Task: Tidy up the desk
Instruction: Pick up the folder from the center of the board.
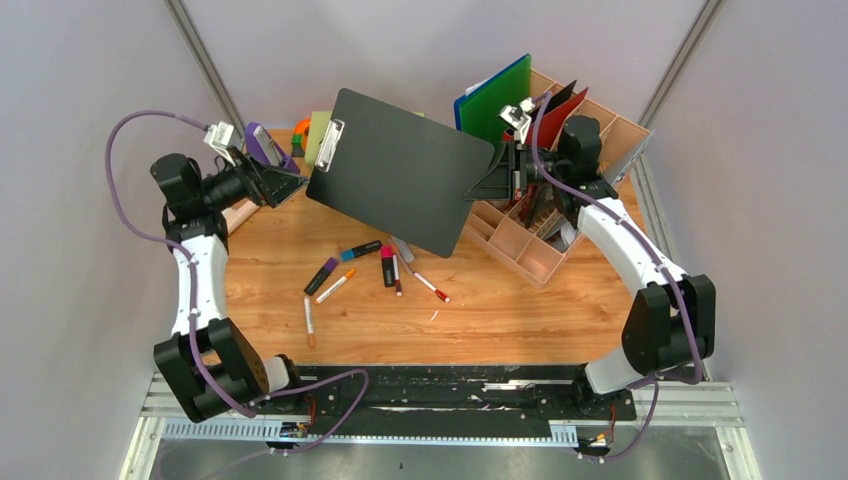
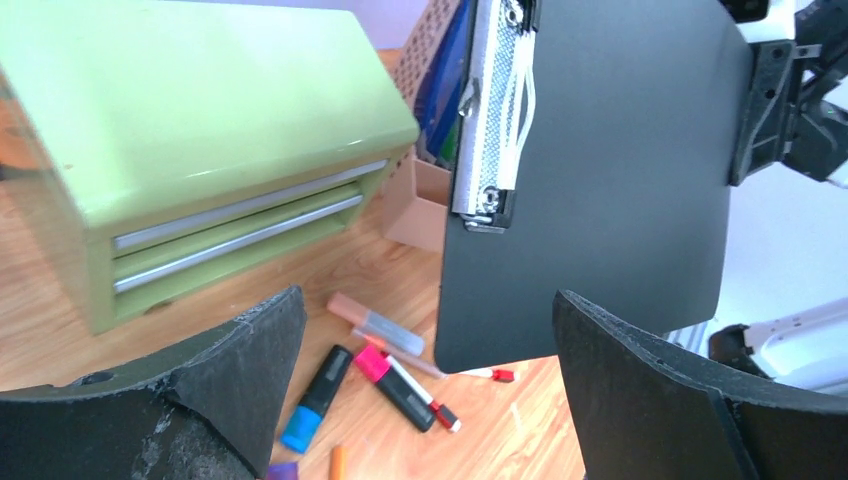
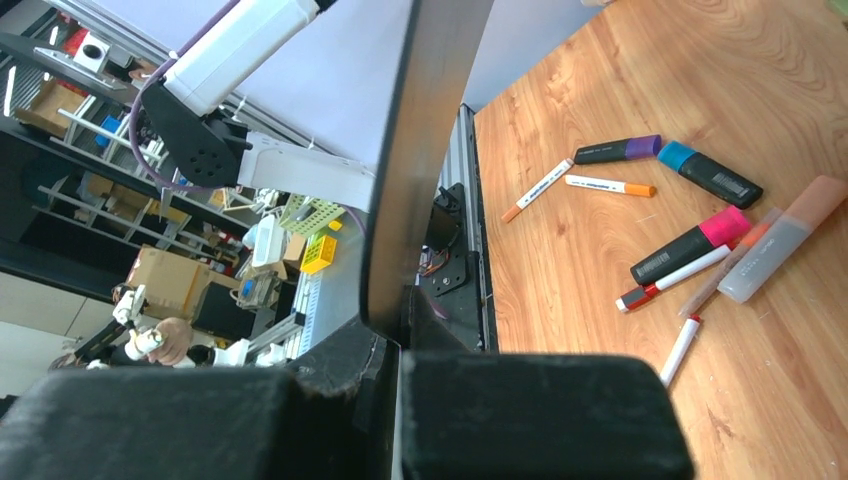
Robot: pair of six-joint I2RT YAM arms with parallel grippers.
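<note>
Orange-brown wood-grain laminate covers the desk (image 1: 500, 310), which lies flat beneath both grippers. Its black-and-silver rail (image 1: 440, 392) runs along the six o'clock edge in the top view. The right gripper (image 1: 497, 172) hangs over the desk's two o'clock area, clenched on one edge of a black clipboard (image 1: 400, 170). The board is thin, rigid and round-cornered, held tilted above the wood. The right wrist view shows it edge-on as a narrow dark strip.

The left gripper (image 2: 430, 400) sits over the ten o'clock area with its jaws spread wide and grasping nothing. Its fingers (image 2: 230, 370) are matte black, rough-surfaced wedges, and they face the clipboard's silver metal clip (image 2: 495, 110).

At ten o'clock from that clip stands a glossy olive-green drawer chest (image 2: 200, 120) with two silver bar handles. A compartmented light-wood organizer (image 1: 520, 245) sits at three o'clock on the desk, directly under the right gripper. Loose markers (image 1: 360, 270) lie scattered near the desk's centre, among them a pink-capped highlighter (image 2: 395, 385) and a blue-capped one (image 2: 315, 400).
</note>
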